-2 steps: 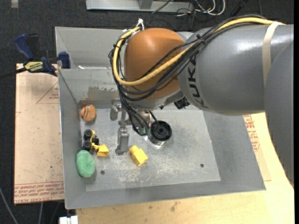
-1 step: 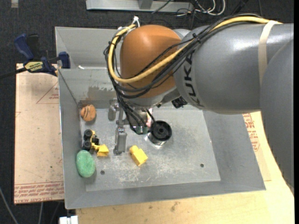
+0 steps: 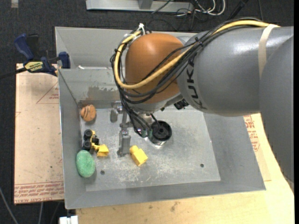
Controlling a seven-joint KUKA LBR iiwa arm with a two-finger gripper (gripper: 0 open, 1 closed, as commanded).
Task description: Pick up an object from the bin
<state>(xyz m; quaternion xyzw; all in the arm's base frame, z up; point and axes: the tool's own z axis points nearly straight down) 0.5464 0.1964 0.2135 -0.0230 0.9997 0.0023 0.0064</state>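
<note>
The pincer (image 3: pixel 119 129) is seen low over the bin (image 3: pixel 187 164) floor, just up-left of the yellow block (image 3: pixel 138 155). Its fingers (image 3: pixel 124 143) are spread wide w/ nothing held between them, and the lower one is set just beside the block's left edge, on bare floor. A black-and-yellow toy (image 3: pixel 92 143) is found left of the block, a green oval lump (image 3: pixel 85 164) further left & slightly lower, and a brown walnut-like piece (image 3: pixel 88 112) well up-left. A black round piece (image 3: pixel 160 131) is seen up-right of the block, under the arm.
</note>
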